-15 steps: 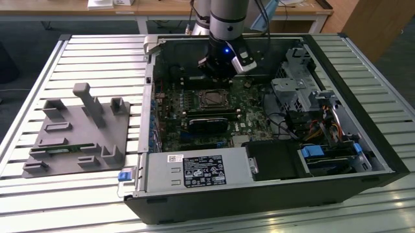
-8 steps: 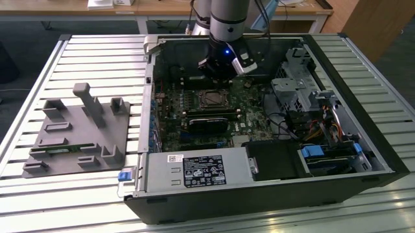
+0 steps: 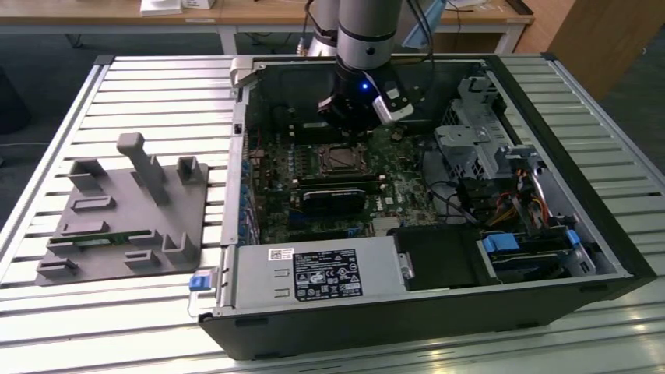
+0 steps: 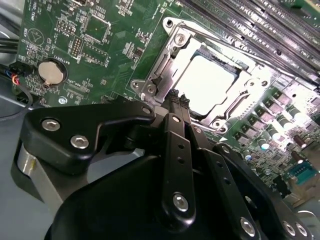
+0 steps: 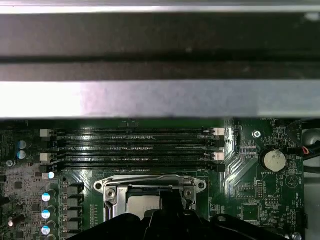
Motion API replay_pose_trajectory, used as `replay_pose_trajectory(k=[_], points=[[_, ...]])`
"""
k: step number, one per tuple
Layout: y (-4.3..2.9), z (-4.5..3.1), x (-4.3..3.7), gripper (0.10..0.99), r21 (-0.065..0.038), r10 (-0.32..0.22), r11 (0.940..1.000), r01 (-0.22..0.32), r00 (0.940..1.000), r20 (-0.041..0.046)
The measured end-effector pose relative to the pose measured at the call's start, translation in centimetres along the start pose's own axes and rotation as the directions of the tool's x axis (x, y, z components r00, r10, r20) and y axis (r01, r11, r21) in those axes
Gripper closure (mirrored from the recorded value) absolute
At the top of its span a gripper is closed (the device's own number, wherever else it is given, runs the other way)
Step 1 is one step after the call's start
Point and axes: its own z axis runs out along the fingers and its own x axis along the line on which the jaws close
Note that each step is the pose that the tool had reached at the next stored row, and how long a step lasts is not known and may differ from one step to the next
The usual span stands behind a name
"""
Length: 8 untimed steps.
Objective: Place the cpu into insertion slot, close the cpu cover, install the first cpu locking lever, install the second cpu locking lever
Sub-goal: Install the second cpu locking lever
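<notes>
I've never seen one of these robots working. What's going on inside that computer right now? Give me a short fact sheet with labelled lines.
Setting: open black computer case lying on a slatted metal table
Board: green motherboard with a round silver coin battery
Chip: silvery square cpu lying in the grey-rimmed insertion slot
Cover: thin silver cpu cover down around the chip
Arm: black gripper at the socket's edge, jaws close together
Nearby: grey plastic parts fixture at the exterior view's left
</notes>
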Motion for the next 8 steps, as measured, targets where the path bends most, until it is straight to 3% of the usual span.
replay_pose_trajectory(k=[8], points=[[-0.02, 0.00, 0.00, 0.980, 0.000, 0.000, 1.0000, 0.000, 1.0000, 0.0000]])
